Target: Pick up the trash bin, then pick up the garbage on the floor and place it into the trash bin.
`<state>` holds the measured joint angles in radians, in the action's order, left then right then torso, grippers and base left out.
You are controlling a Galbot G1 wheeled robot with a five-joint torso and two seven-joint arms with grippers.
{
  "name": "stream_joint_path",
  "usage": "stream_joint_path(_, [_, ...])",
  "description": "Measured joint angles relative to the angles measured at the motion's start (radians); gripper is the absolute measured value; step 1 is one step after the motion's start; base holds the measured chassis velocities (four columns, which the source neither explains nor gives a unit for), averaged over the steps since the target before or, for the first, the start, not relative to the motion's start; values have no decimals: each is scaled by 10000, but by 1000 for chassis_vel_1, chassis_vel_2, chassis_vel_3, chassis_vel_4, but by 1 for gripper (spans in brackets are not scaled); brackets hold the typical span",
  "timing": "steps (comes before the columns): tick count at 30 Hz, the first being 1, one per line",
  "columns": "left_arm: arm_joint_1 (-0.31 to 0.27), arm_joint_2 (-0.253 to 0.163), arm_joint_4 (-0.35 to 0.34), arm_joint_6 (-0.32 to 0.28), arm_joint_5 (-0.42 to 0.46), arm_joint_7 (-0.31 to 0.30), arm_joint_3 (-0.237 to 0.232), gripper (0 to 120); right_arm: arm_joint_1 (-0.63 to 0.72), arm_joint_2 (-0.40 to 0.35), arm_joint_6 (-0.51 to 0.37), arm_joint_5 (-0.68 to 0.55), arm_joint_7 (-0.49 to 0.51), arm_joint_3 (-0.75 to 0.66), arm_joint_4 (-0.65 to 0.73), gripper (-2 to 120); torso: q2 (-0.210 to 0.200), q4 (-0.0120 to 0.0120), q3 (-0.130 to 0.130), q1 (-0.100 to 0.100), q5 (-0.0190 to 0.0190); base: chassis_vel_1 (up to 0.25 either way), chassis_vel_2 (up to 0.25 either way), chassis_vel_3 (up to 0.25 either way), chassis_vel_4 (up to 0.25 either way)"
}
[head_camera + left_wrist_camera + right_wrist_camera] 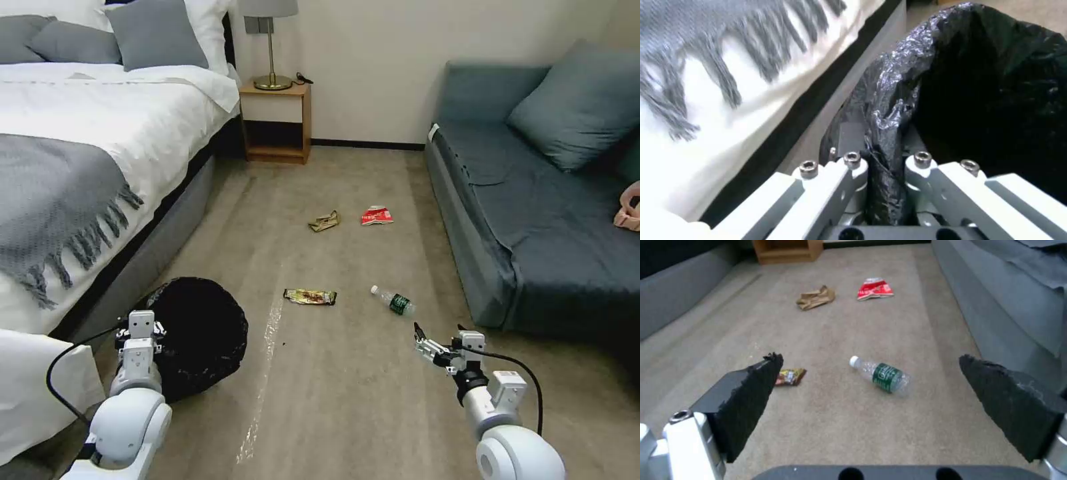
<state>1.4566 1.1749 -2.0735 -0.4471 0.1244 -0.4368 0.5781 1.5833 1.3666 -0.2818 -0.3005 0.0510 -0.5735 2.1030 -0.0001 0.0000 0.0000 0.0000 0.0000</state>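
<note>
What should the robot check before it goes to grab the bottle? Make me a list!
1. Left gripper holds the trash bin: ok, its jaws pinch the black liner at the rim.
2. Right gripper ready: ok, jaws wide open and nothing in them.
3. Bottle in sight: ok, lying on its side on the carpet ahead of the right gripper.
4. Path to the bottle: ok, bare carpet between.
5. Bin lifted off the floor: cannot tell.
6. Other litter accounted for: ok, snack wrapper, paper scrap, red packet lie apart.
</note>
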Motion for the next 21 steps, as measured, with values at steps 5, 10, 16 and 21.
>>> stream_joint_path(5, [127,2,-500,48,-259,34,27,4,29,43,72,-174,-14,20,93,100,0,0,0,0,0,0,0,0,0])
stream_joint_path(10, [217,3,-865,48,-374,37,34,4,34,66,122,-226,-17,22,135,100,0,0,0,0,0,0,0,0,0])
stream_joint_path(16, [276,11,-1280,39,-551,38,-24,4,14,104,157,-384,-29,-5,133,100,1,-1,0,0,0,0,0,0,0])
stream_joint_path(21, [302,10,-1424,36,-655,43,-52,4,-80,120,175,-557,-33,-42,59,100,2,-1,0,0,0,0,0,0,0])
